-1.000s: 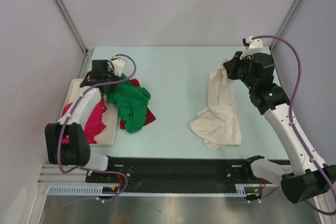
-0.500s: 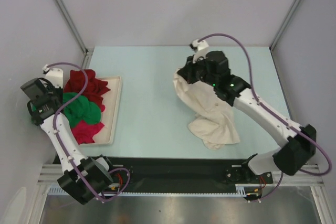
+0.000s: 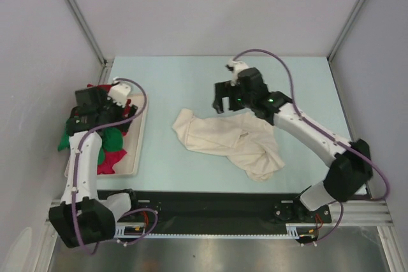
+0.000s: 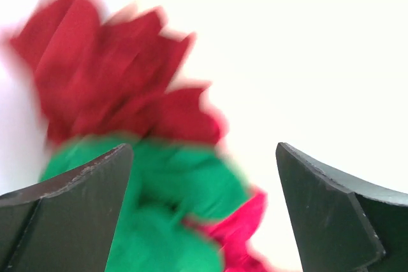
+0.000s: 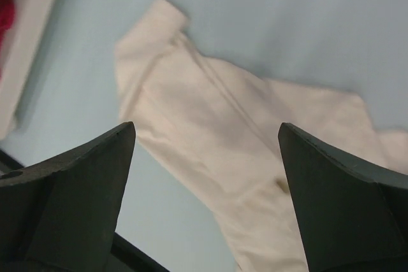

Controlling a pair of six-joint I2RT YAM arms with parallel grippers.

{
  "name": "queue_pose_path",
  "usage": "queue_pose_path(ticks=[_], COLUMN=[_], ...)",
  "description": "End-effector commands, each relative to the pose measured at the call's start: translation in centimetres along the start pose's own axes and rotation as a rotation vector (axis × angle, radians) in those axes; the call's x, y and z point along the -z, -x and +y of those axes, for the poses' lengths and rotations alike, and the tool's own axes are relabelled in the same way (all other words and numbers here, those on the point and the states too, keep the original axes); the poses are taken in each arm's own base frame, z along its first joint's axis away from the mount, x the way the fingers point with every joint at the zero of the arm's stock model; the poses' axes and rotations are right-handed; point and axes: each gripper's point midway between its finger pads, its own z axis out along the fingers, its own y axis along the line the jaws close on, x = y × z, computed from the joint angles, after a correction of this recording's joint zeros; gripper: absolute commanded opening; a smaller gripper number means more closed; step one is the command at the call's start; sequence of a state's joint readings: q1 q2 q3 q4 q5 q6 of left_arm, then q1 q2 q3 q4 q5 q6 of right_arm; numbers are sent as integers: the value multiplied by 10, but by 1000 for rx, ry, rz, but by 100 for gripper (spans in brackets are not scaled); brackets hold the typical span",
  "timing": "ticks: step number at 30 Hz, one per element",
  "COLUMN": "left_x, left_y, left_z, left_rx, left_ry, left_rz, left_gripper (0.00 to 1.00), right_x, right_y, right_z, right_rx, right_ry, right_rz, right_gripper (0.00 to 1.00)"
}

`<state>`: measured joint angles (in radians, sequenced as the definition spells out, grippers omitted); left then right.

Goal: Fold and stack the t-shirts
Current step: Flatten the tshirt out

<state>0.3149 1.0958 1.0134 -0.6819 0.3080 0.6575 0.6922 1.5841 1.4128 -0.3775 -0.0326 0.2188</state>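
Note:
A cream-white t-shirt (image 3: 220, 139) lies loosely spread on the pale blue table, with one sleeve (image 5: 156, 27) pointing left. My right gripper (image 3: 224, 105) hovers high above its far edge, open, and nothing sits between its fingers (image 5: 205, 125). The dark red t-shirt (image 4: 115, 87), bright green t-shirt (image 4: 172, 195) and magenta-pink t-shirt (image 4: 245, 224) are heaped in the white tray (image 3: 137, 151) at the left. Above that heap my left gripper (image 3: 83, 119) stands open and empty (image 4: 203, 146). Part of the green t-shirt (image 3: 64, 142) hangs over the tray's left side.
The tray's rim (image 5: 32, 36) shows left of the cream t-shirt in the right wrist view. Grey walls and metal posts enclose the table on three sides. A black rail (image 3: 210, 205) with the arm bases runs along the near edge.
My right gripper opened and let go of the cream t-shirt, which dropped and spread leftward on the table. My left arm swung back over the tray heap and its gripper opened.

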Motion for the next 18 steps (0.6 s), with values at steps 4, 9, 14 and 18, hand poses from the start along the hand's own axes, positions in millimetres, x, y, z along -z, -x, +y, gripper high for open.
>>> queue_pose_path(ticks=[4,9,14,18], left_x=[-10,-30,-39,-58], left_y=[87,109,131,127], left_z=[-124,-228,-344,-417], left_rx=[-209,-413,-580,-589], left_ry=[-295,-484,-710,-854], left_rz=[-156,-129,-160,-118], left_gripper=[100,98,99,100], right_x=[92,127,136,145], right_y=[-79,-176,-212,-224], right_z=[-123,-144,-131,-133], right_rx=[-404,-612,-734,-771], right_ry=[-364,-523,-522,-568], right_rz=[36,236,304,304], right_gripper=[96,92,89,86])
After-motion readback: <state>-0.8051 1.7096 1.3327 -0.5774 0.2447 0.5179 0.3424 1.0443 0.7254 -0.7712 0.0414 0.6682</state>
